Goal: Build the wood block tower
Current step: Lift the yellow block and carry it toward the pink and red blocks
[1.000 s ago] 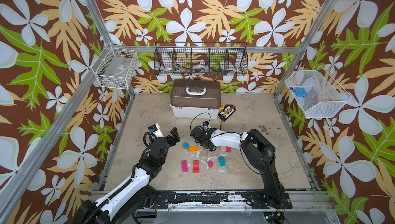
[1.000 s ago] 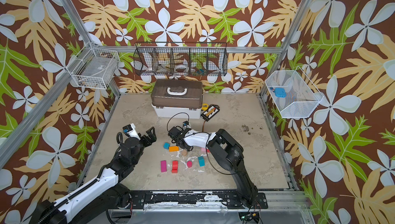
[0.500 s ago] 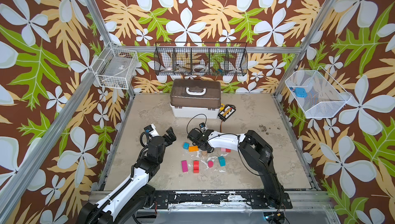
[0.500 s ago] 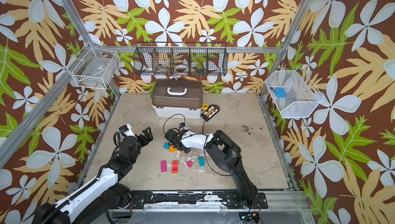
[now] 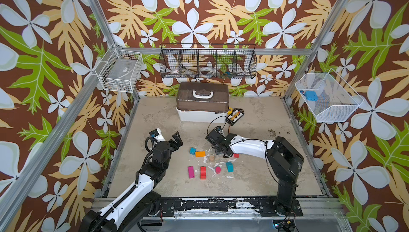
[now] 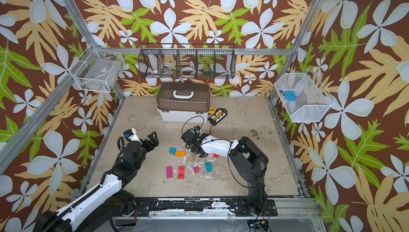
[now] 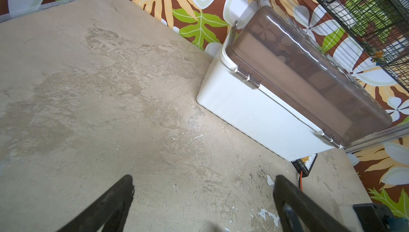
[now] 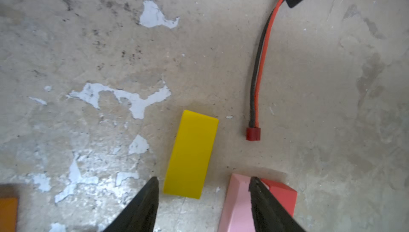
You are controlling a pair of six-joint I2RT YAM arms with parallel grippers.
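Loose wood blocks lie on the floor in both top views: teal cube (image 5: 192, 150), orange bar (image 5: 200, 153), tan cylinder (image 5: 212, 158), second teal block (image 5: 229, 166), magenta cylinder (image 6: 196, 170), red blocks (image 6: 181, 172), magenta bar (image 6: 169, 172). My right gripper (image 8: 203, 180) hangs open low over them. A yellow bar (image 8: 191, 154) lies flat just past its fingertips, untouched. One finger (image 8: 263, 200) crosses a pink block (image 8: 238, 204) beside a red one (image 8: 281, 195). My left gripper (image 5: 174, 141) is open and empty, left of the blocks. No tower stands yet.
A white box with a brown lid (image 5: 202, 107) stands at the back, with a black and yellow pack (image 5: 235, 116) beside it. The pack's red and black wire (image 8: 259, 69) ends near the yellow bar. Wire baskets hang on the walls.
My right gripper's jaws have gone from shut to open over the blocks. The left arm has shifted only slightly and stays open.
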